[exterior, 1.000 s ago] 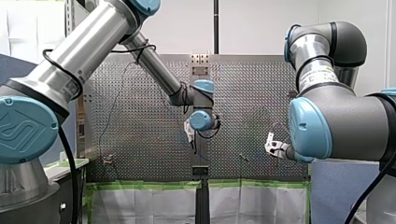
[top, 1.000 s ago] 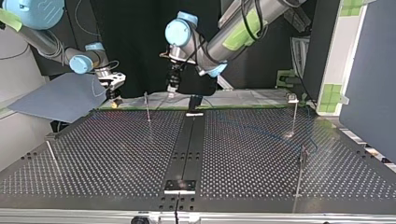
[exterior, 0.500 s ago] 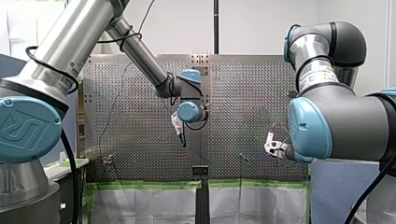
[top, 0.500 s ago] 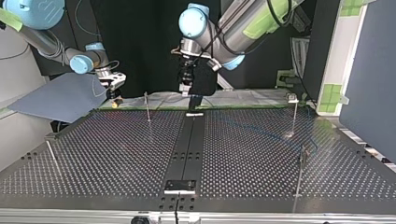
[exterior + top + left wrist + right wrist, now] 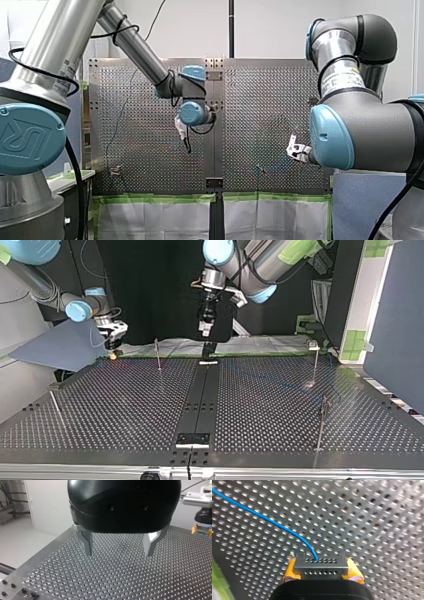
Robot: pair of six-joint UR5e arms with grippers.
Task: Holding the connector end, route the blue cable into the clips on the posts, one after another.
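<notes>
UR logo on blue joint cap (image 5: 29,137)

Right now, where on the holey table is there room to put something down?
Best spot: the top view's left half of the table, between the centre strip and the leaning post. Crowded: the right edge, by the tall post and near post, and the far left corner, where my right gripper holds the connector.

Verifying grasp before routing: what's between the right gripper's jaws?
The grey connector, clamped in the right gripper, its jaws shut on it, blue cable leaving it across the perforated table. Shows in the right wrist view.
</notes>
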